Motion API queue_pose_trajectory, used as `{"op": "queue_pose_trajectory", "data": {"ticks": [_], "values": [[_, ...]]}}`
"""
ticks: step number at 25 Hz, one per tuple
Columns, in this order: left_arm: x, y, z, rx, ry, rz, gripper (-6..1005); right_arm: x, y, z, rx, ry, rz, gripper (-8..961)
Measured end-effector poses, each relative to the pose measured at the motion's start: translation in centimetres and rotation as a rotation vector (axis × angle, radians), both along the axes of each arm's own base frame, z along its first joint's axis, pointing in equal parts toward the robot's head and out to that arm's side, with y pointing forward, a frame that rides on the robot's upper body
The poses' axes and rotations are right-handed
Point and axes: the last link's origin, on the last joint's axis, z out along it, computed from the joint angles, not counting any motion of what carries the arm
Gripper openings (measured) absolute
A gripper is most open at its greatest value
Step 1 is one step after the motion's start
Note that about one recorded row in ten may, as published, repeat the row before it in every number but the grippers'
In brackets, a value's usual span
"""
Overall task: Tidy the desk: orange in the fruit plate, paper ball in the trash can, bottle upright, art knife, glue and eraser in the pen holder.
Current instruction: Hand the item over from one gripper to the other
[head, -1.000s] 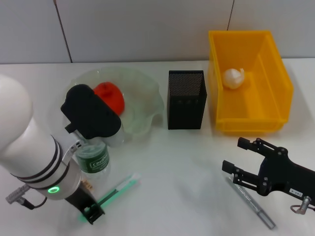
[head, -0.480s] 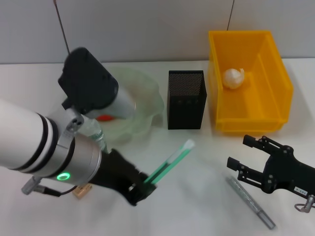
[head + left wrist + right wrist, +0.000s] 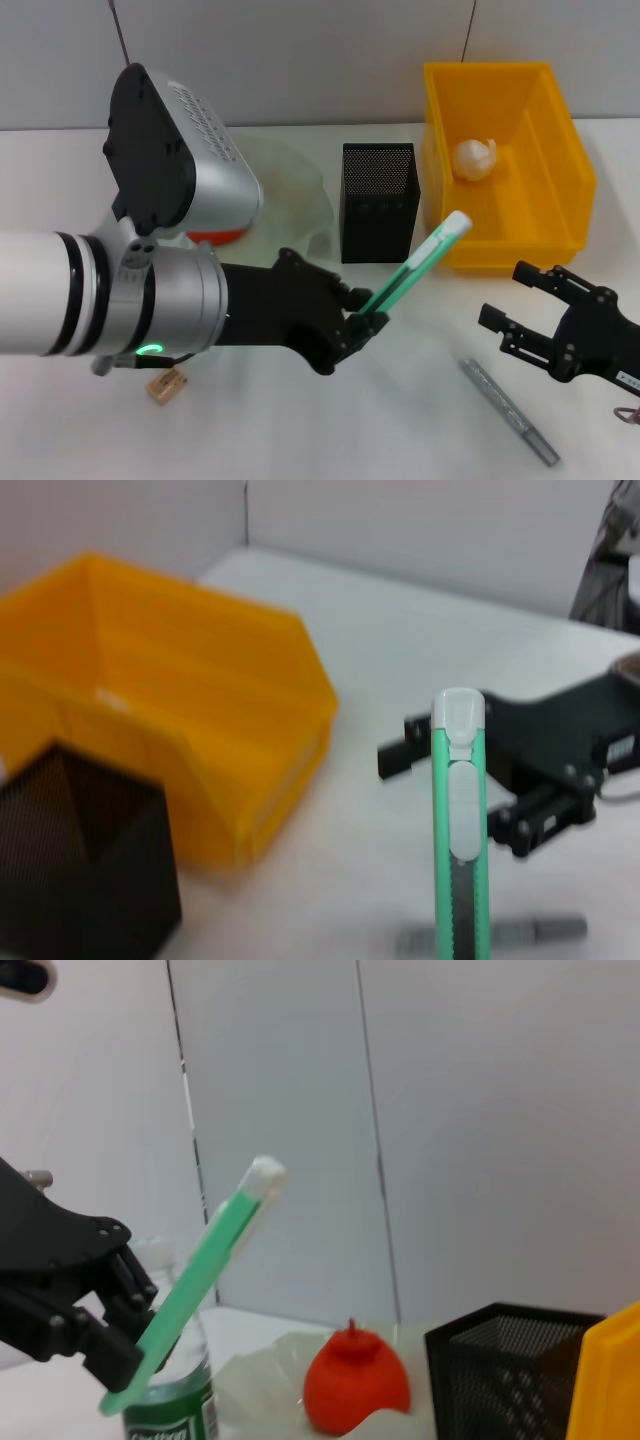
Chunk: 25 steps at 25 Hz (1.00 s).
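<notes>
Left gripper holds the art knife in the air, near the pen holder.

The left gripper (image 3: 358, 325) reaches rightward from the left, fingers clamped on the lower end of the green art knife (image 3: 418, 262), which tilts up and right, just right of the black pen holder (image 3: 378, 202). The right gripper (image 3: 528, 312) moves in the air at the near right, fingers spread and empty, beside a grey pen (image 3: 508, 410) on the table (image 3: 400, 420).

My left gripper (image 3: 362, 322) is matt black, clamped on a smooth green plastic art knife (image 3: 418, 262); the pen holder (image 3: 378, 203) is black metal mesh, the bin (image 3: 560, 150) glossy yellow plastic
</notes>
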Motion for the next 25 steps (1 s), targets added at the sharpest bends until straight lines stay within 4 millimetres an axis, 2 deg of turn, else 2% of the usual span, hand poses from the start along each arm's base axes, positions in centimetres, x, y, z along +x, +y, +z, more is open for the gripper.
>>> {"op": "queue_pose_trajectory", "data": {"ticks": [4, 10, 25], "values": [[-0.5, 0.1, -1.0, 0.008, -0.099, -0.072, 211, 0.0, -0.4, 0.4, 0.011, 0.031, 0.005, 759], [-2.2, 1.1, -2.4, 0.045, -0.204, -0.082, 215, -0.3, -1.2, 1.3, 0.027, 0.085, 0.026, 758], [-2.2, 2.4, -4.9, 0.262, -0.201, -0.067, 224, -0.5, -2.4, 3.6, 0.070, 0.184, 0.066, 757]]}}
